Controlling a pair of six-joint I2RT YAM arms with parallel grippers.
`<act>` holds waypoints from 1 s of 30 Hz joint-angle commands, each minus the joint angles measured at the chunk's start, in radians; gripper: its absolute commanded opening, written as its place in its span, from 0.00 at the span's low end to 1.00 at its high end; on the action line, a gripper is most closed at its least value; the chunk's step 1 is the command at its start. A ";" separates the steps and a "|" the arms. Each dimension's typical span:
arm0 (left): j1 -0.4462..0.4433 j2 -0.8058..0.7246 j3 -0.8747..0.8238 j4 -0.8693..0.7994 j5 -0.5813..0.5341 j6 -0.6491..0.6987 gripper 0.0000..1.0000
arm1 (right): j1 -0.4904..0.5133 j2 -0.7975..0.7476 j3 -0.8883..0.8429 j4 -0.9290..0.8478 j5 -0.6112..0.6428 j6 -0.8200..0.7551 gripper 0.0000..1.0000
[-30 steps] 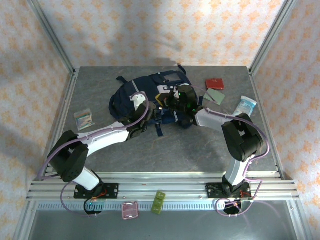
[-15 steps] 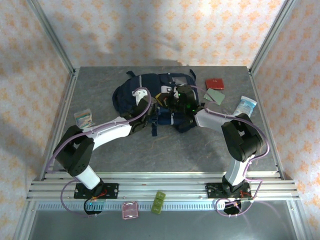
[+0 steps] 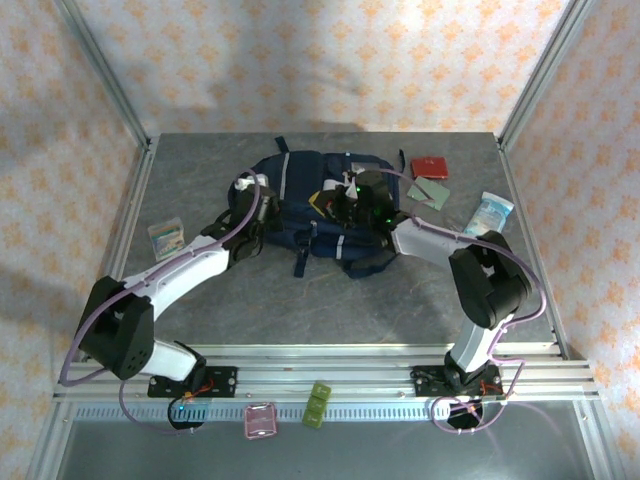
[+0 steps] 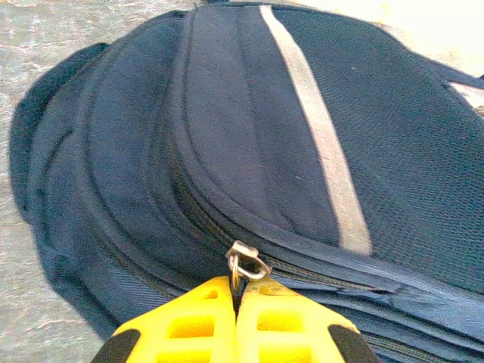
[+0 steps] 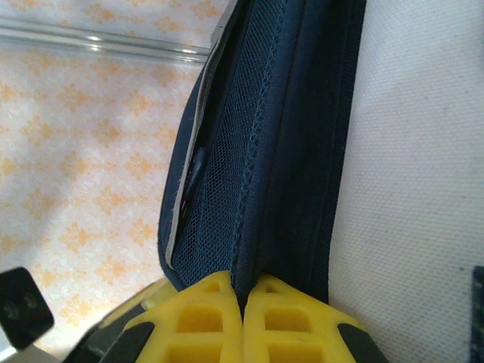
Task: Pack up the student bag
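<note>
Left hand [image 4: 236,289] on student bag [image 4: 249,136] zipper [image 4: 246,262]

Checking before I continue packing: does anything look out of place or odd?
Yes: a small pink object and a green object lie off the table, on the metal rail at its near edge. The student bag shows no damage.

Both arms outstretched, left end effector [image 4: 236,296] and right end effector [image 5: 243,293] clamped.

A red booklet [image 3: 431,166] lay near the far right corner of the surface [image 3: 330,300], two grey-green cards [image 3: 428,192] just beside it. A blue-white packet [image 3: 493,212] sat by the right edge, a small clear packet [image 3: 167,238] by the left edge.
</note>
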 commanded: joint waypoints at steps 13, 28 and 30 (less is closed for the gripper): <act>0.071 0.000 0.018 -0.135 0.084 0.177 0.00 | -0.003 -0.072 0.078 -0.114 -0.063 -0.225 0.00; 0.071 0.047 0.019 -0.046 0.213 0.231 0.38 | -0.005 -0.068 0.057 -0.060 -0.112 -0.189 0.00; 0.070 0.053 0.013 -0.034 0.215 0.243 0.38 | -0.003 -0.069 0.060 -0.060 -0.114 -0.187 0.00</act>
